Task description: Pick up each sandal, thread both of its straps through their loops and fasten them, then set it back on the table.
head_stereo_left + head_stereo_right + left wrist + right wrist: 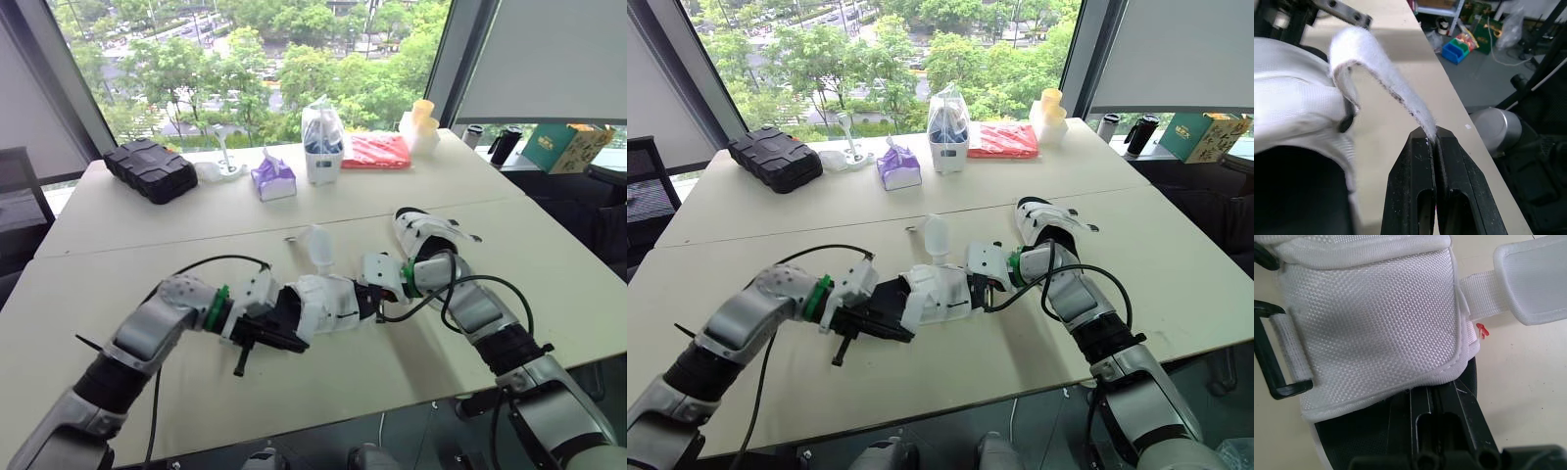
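Two claws share one white sandal [323, 304] over the table's [147, 225] near middle. The right claw [1437, 391] is shut with its tips tucked under the upper's edge and the left claw [1435, 139] is pinched shut on the strap [1381, 73] tip. Best to keep the strap taut and untwisted while feeding the black loop [1273, 357].

The sandal [1376, 318] is white woven cloth; its strap [1386, 83] fuzzy, its loop [1267, 357] glossy black plastic; desk [294, 211] smooth matt.
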